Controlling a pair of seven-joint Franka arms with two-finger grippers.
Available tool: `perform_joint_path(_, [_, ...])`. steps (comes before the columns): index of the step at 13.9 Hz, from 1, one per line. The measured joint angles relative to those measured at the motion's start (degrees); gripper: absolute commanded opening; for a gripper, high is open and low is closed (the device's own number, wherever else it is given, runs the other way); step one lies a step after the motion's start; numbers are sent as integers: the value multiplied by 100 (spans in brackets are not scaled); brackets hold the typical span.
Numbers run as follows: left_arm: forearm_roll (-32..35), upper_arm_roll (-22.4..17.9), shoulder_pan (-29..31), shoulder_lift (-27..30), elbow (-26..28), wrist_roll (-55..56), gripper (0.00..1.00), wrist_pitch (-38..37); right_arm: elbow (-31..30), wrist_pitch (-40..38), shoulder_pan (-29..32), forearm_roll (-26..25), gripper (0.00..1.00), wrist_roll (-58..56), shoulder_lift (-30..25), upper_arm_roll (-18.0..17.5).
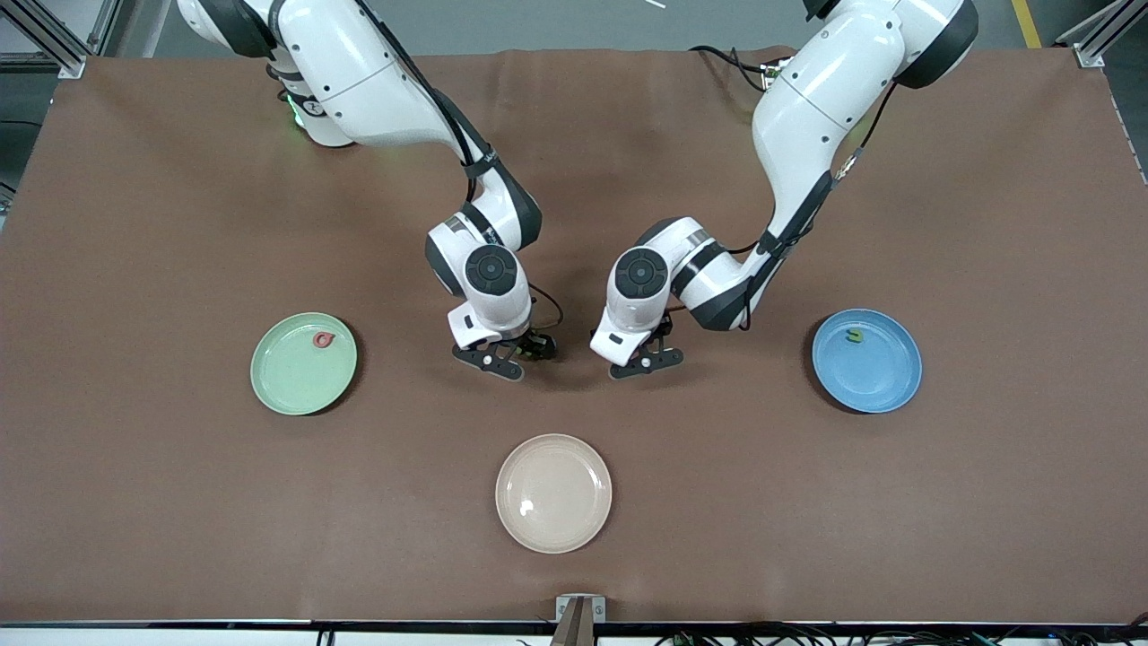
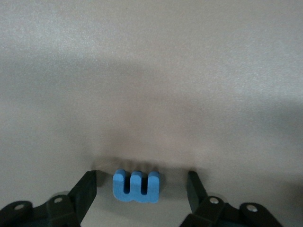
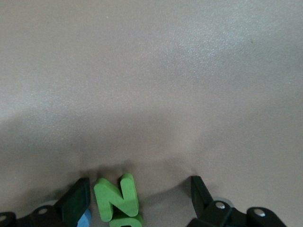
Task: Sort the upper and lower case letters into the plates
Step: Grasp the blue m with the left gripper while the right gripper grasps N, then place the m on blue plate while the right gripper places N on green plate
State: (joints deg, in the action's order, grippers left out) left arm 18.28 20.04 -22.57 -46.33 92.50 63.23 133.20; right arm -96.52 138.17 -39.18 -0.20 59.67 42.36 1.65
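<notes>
In the left wrist view a blue foam letter (image 2: 136, 186) with three prongs lies flat on the table. My left gripper (image 2: 142, 188) stands open around it, with a gap on each side. My right gripper (image 3: 139, 196) is open too, low over a small heap of letters. A green N (image 3: 117, 196) lies close to one of its fingers (image 3: 78, 199), partly on another green letter (image 3: 127, 221), with a blue piece (image 3: 86, 219) beside them. The pale green plate (image 1: 291, 381) holds a red letter (image 1: 323, 339). The sky blue plate (image 1: 874, 377) holds a green letter (image 1: 856, 336).
A cream-beige plate (image 1: 553, 493) with nothing in it sits nearer the front camera, midway between the two coloured plates. Both grippers, the left (image 1: 647, 359) and the right (image 1: 513, 355), hang side by side over the middle of the brown table (image 1: 134, 224).
</notes>
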Motion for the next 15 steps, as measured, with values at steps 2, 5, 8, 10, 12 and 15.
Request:
perform_joint_path(2, [0, 5, 1, 1, -3, 0, 50, 29, 1, 1, -3, -2, 87, -5, -1, -4])
perform_joint_path(5, [0, 11, 6, 25, -15, 0, 36, 33, 3, -8, -11, -6, 63, -68, -13, -14])
perform_joint_path(8, [8, 13, 14, 54, -11, 0, 27, 15, 3, -51, -12, -7, 29, -253, -46, -20])
perform_joint_path(10, [9, 14, 18, 51, -11, -3, 20, 21, 3, -51, -10, -7, 4, -278, -58, -11])
perform_joint_path(12, [9, 16, 21, 51, -11, -3, 16, 21, 1, -59, 5, -7, 0, -278, -86, -5])
perform_joint_path(15, [46, 0, 69, 105, -29, -3, 15, -61, 2, -49, 103, -6, 0, -277, -95, 2])
